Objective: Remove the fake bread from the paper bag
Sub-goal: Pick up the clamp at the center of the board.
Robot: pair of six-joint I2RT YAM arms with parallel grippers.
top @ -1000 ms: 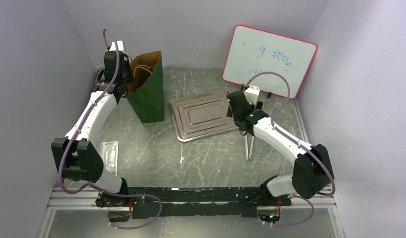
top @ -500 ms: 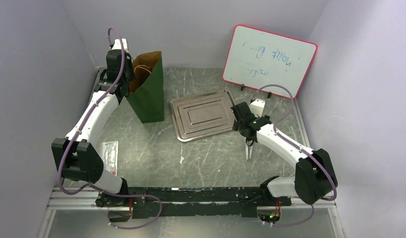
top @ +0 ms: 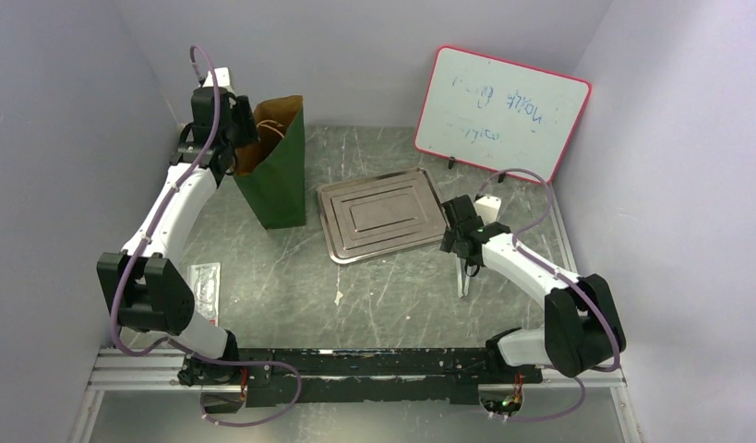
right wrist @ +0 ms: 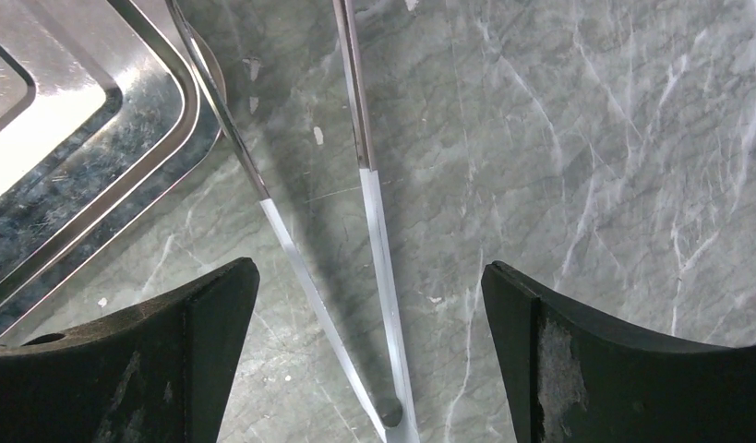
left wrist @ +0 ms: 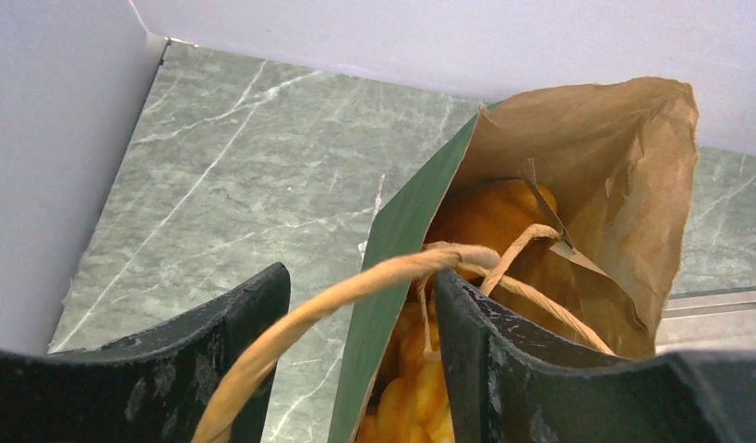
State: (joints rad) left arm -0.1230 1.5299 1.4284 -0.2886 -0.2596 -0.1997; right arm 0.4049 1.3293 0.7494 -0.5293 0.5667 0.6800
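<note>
From above, the tall paper bag [top: 280, 180], dark green outside and kraft brown inside, stands upright near the far left corner of the grey marbled counter [top: 392, 305]. The left gripper [top: 237, 137] is raised at the left lip of its open mouth, seemingly to spread the opening or steady the bag. A flat, empty silver metal tray [top: 342, 242] lies mid-counter beside the bag, probably as the landing place. The right gripper [top: 463, 251] points down over the slim metal tongs [top: 462, 279] lying just off the tray's right end, toward the right edge of the counter. A red-framed whiteboard [top: 503, 111] leans on the back wall. The left wrist view shows that arm's black fingers [left wrist: 217, 341] parted. The bag's near green wall and a tan cord handle [left wrist: 355, 291] run through the gap, and neither looks pinched. The glossy orange-brown fake bread [left wrist: 489, 217] is piled inside the bag, and none is out yet. In the right wrist view the black fingers [right wrist: 198, 314] are spread wide and hold nothing. They straddle the two thin arms of the tongs, which lie flat on the counter below with the tray's rim just to their left. This placement suggests the tongs are to be picked up first, so the bread can be reached deep inside the narrow bag.
</note>
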